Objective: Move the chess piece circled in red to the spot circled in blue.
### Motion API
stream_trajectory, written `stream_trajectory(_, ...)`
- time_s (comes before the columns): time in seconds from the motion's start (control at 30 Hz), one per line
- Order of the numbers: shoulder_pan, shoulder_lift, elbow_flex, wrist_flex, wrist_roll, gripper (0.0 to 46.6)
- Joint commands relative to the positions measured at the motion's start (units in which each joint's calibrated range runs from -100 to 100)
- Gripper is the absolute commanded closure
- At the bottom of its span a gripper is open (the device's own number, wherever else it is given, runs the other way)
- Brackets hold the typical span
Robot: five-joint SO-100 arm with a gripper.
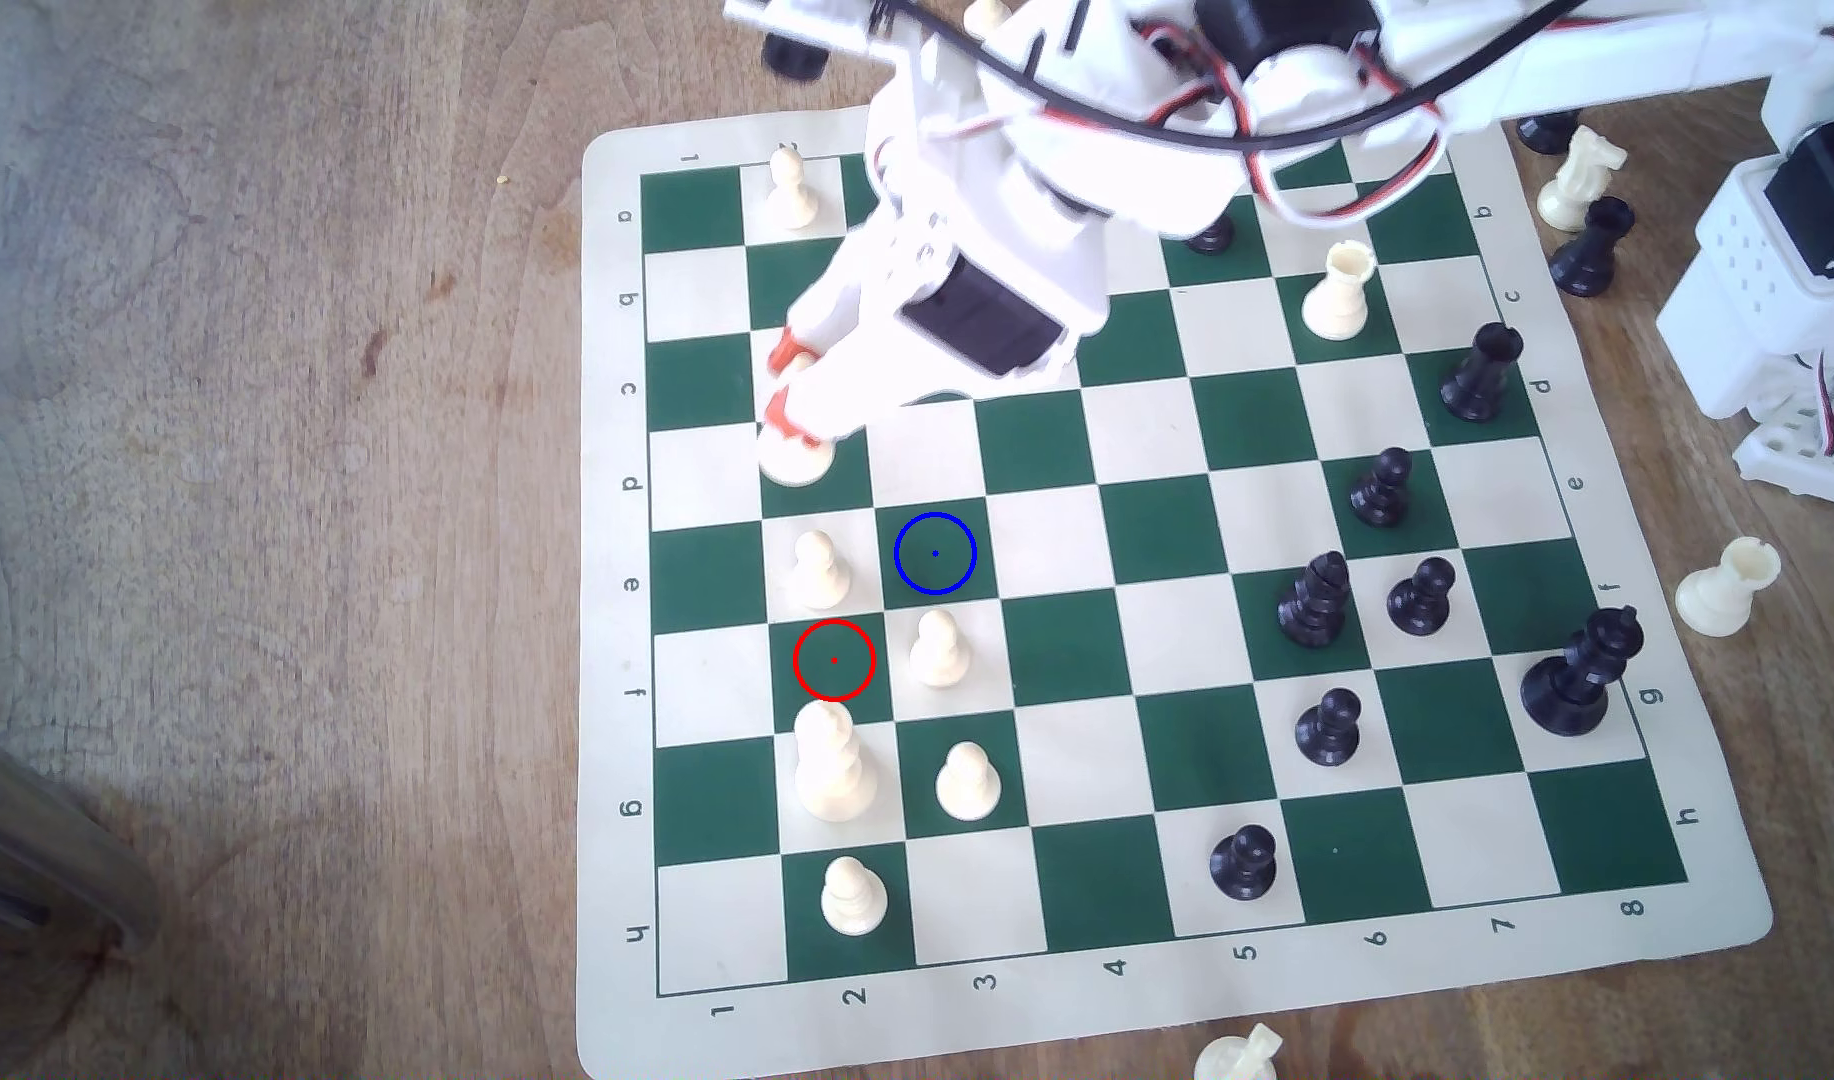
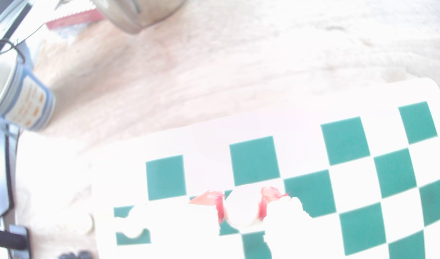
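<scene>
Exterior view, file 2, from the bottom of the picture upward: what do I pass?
Round-headed cream pawn → tall bulky cream piece → bare red-ringed green square → second cream pawn → cream chess piece clamped in the orange-tipped white gripper → far cream pawn.

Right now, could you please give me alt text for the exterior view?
A white robot arm's gripper closes around a cream chess piece on a green-and-cream chessboard; the blue-ringed spot sits empty nearby, and the red-ringed square is empty.
</scene>
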Motion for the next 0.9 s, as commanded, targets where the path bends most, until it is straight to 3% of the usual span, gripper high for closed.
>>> stream_trajectory(0.0, 3.0, -14.0, 16.2, -5.0, 0.1, 45.2)
stream_trajectory(0.3, 2.7, -13.5, 29.7, -14.0, -0.3, 45.3)
stream_trajectory(0.6, -0.6, -9.5, 29.5, -16.7, -0.8, 45.4)
stream_trajectory(0.87, -0.2, -5.1, 28.9, -19.2, -0.4, 45.1)
